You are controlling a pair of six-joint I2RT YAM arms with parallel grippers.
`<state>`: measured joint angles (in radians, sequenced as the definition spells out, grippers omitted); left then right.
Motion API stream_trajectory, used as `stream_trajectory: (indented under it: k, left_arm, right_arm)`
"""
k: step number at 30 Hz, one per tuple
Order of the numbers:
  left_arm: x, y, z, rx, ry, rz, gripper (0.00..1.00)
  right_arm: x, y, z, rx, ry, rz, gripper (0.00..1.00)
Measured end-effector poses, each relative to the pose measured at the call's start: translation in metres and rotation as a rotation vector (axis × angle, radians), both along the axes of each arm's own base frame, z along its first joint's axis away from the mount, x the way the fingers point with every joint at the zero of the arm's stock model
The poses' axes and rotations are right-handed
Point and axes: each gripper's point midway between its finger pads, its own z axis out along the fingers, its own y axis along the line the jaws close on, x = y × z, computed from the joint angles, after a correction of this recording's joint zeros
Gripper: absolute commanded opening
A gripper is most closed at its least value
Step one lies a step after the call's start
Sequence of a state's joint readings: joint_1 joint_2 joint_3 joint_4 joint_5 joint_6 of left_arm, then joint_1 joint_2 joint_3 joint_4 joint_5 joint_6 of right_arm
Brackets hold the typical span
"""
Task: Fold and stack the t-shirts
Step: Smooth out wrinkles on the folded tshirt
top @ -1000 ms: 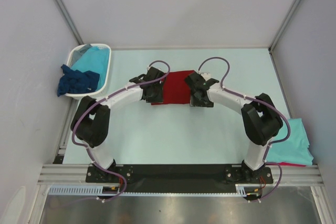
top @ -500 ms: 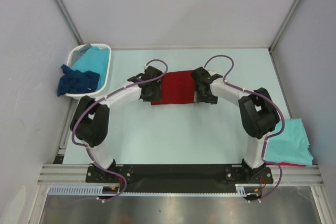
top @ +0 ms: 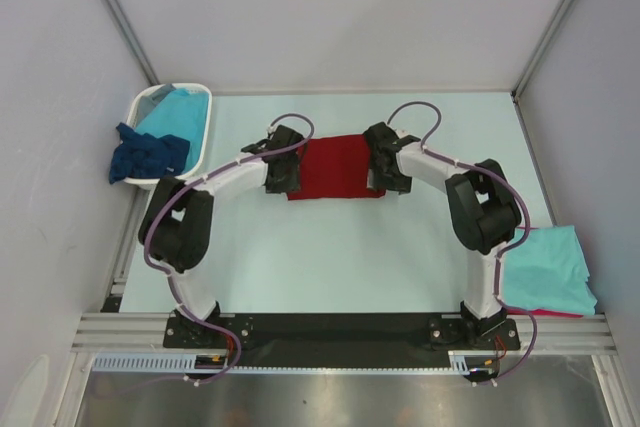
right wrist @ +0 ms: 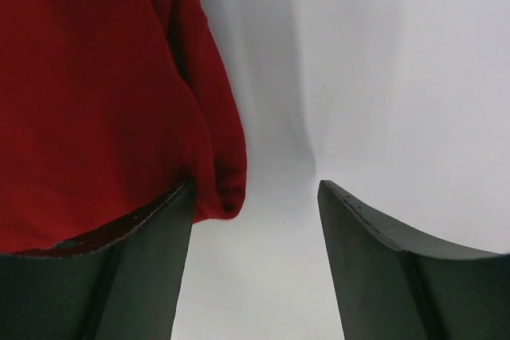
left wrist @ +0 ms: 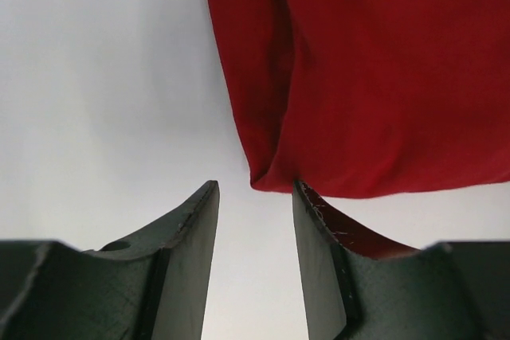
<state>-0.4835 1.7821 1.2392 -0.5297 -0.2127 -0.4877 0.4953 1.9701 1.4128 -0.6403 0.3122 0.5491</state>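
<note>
A dark red t-shirt lies folded into a flat rectangle in the middle of the table. My left gripper sits at its left edge and my right gripper at its right edge. In the left wrist view the jaws stand open, with the red cloth's corner just beyond the tips and nothing between them. In the right wrist view the gripper is open wide; a rounded fold of the red shirt lies against the left finger, ungripped.
A white basket at the far left holds a turquoise shirt, and a navy shirt hangs over its rim. At the right near edge a folded turquoise shirt lies on a red one.
The left gripper has drawn outward off the red shirt's left edge, and more of the cloth shows between the grippers. The left jaws have opened wider. The shirt lies still.
</note>
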Motion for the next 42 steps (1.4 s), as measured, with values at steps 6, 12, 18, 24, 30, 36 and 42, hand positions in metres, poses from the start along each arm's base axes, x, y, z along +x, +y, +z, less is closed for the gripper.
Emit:
stream_trajectory:
  k: [6,12,18,24,30,36,42]
  left_arm:
    - [-0.005,-0.003,-0.036,0.017,0.096,-0.014,0.46]
    - [-0.003,-0.008,-0.038,0.006,0.105,-0.02,0.45]
    - [-0.003,-0.011,-0.041,-0.006,0.119,-0.028,0.39]
    - [-0.003,-0.015,-0.041,-0.02,0.122,-0.034,0.31]
    - [-0.003,-0.017,-0.041,-0.029,0.124,-0.04,0.18]
    - [-0.004,-0.018,-0.04,-0.035,0.128,-0.044,0.0]
    - [-0.005,-0.019,-0.04,-0.042,0.136,-0.047,0.0]
  right_arm:
    - [0.005,0.006,-0.009,0.011,0.019,0.006,0.67]
    - [0.006,0.007,-0.01,0.022,0.028,0.009,0.64]
    - [0.007,0.011,-0.012,0.043,0.03,0.015,0.51]
    - [0.008,0.018,-0.012,0.076,0.028,0.023,0.36]
    - [0.01,0.022,-0.014,0.101,0.017,0.026,0.12]
    - [0.008,0.024,-0.013,0.129,-0.004,0.016,0.0]
    - [-0.007,0.019,-0.013,0.162,-0.024,-0.016,0.0]
